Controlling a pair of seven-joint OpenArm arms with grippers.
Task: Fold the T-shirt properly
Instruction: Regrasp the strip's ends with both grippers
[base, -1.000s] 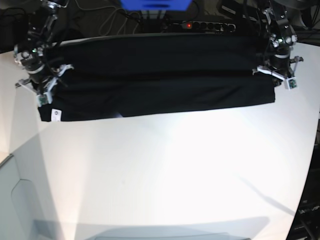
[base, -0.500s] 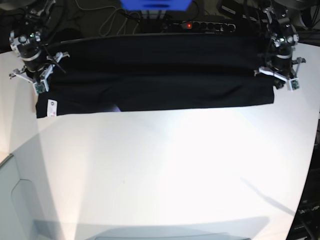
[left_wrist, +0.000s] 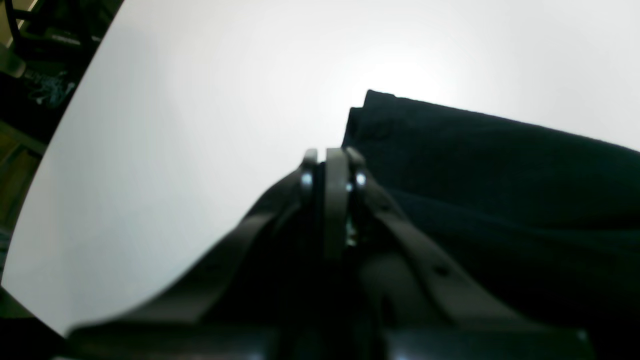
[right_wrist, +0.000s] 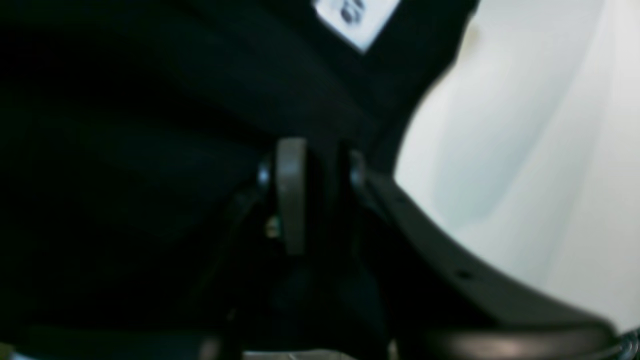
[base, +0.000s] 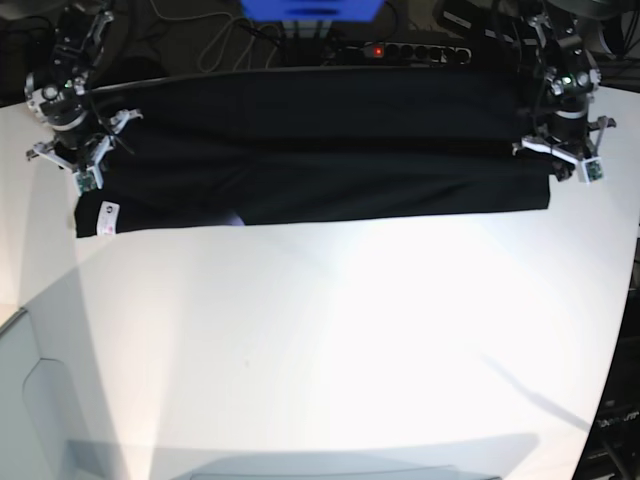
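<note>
**Long black band across the far table, an arm at each end**

Nearest the base camera, a broad stretch of bare white table (base: 330, 340) is seen, with nothing lying on it. Beyond it, the T-shirt (base: 320, 150) is laid out as a long, narrow band along the far edge, its long axis running side to side, a horizontal crease visible along its middle. A small white label (base: 107, 214) is picked out on the near corner at the base view's left.

One gripper is stationed at each end of that axis. The right gripper (base: 85, 170) is found over the label end; the left gripper (base: 570, 160) is found over the opposite end. Each arm is therefore nearest its own end, and any coming fold is judged to turn on drawing those ends along the long axis.

From the left wrist view, the left gripper's jaws are shown pressed together at the cloth's edge; whether fabric is pinched cannot be told. In the blurred right wrist view, a narrow gap is seen between the right jaws, nothing clearly clamped, and the label is shown just ahead — detail the base view is too distant to give.
</note>
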